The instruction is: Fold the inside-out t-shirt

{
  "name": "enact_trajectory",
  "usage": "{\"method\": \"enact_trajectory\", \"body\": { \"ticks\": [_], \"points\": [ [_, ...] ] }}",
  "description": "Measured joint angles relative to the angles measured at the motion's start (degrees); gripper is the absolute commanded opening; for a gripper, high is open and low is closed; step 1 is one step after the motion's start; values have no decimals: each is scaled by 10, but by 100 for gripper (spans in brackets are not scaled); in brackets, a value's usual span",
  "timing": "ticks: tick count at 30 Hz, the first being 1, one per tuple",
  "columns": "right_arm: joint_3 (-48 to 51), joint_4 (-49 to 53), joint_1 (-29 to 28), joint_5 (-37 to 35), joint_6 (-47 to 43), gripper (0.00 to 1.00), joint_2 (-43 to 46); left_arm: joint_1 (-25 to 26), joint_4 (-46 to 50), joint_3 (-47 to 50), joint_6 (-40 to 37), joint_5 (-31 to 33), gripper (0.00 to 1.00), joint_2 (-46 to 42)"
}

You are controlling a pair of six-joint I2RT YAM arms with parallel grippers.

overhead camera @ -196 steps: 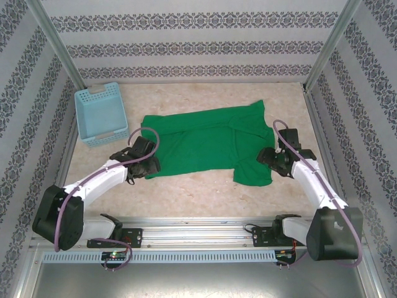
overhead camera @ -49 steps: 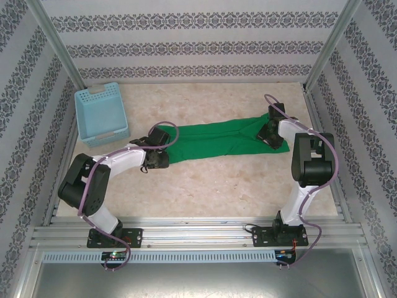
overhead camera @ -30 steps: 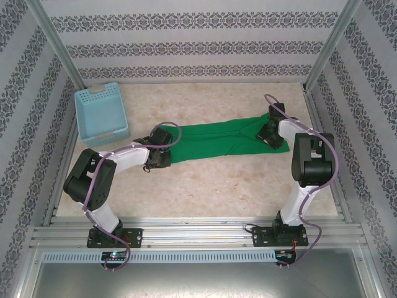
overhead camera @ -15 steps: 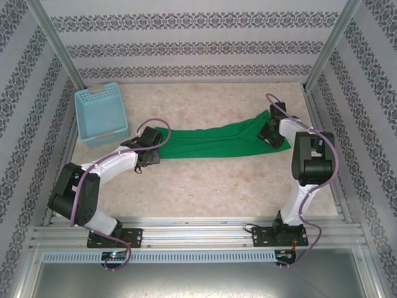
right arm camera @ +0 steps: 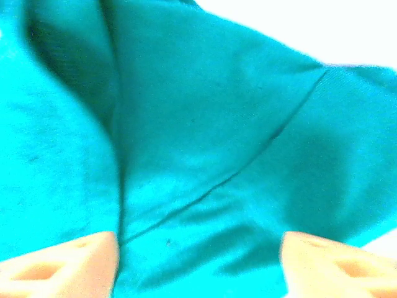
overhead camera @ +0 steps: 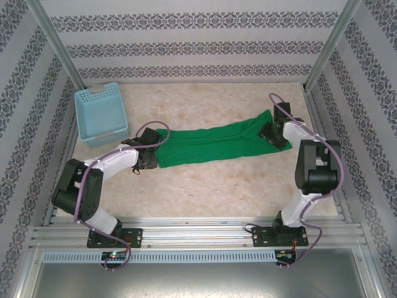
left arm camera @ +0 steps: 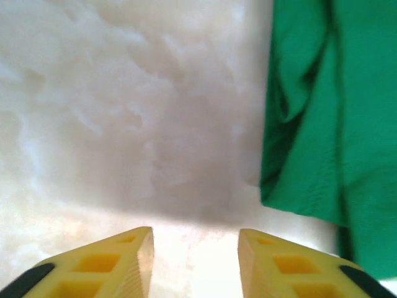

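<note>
The green t-shirt (overhead camera: 214, 143) lies folded into a long narrow band across the middle of the table, running from left to right. My left gripper (overhead camera: 147, 155) sits at the band's left end, open; in the left wrist view its yellow fingers (left arm camera: 111, 264) hover over bare table, with the shirt's edge (left arm camera: 322, 124) just to the right. My right gripper (overhead camera: 273, 132) rests over the right end, open; in the right wrist view the cloth (right arm camera: 205, 143) spreads under the gap between the fingers (right arm camera: 68, 264), a seam running across it.
A light blue lattice basket (overhead camera: 100, 113) stands at the back left, near the left wall. The marbled tabletop (overhead camera: 205, 183) stretches bare in front of the shirt. Patterned walls and metal posts (overhead camera: 329, 43) enclose the table.
The shirt went from spread flat to a narrow band. Over the last second the left gripper slid left off the cloth and opened; the right gripper stayed at the right end.
</note>
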State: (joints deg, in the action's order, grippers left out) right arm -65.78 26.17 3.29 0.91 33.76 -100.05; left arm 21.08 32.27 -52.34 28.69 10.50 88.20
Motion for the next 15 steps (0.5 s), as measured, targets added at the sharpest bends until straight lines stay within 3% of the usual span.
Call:
{"method": "enact_trajectory", "body": {
  "ticks": [5, 10, 15],
  "points": [
    [-56, 15, 0, -8, -26, 97, 21, 0, -16, -83, 0, -58, 57, -19],
    [-138, 43, 4, -18, -42, 98, -59, -2, -57, -176, 2, -99, 59, 78],
    [-205, 90, 19, -32, -58, 98, -139, -16, -88, -201, 9, -123, 58, 179]
  ]
}}
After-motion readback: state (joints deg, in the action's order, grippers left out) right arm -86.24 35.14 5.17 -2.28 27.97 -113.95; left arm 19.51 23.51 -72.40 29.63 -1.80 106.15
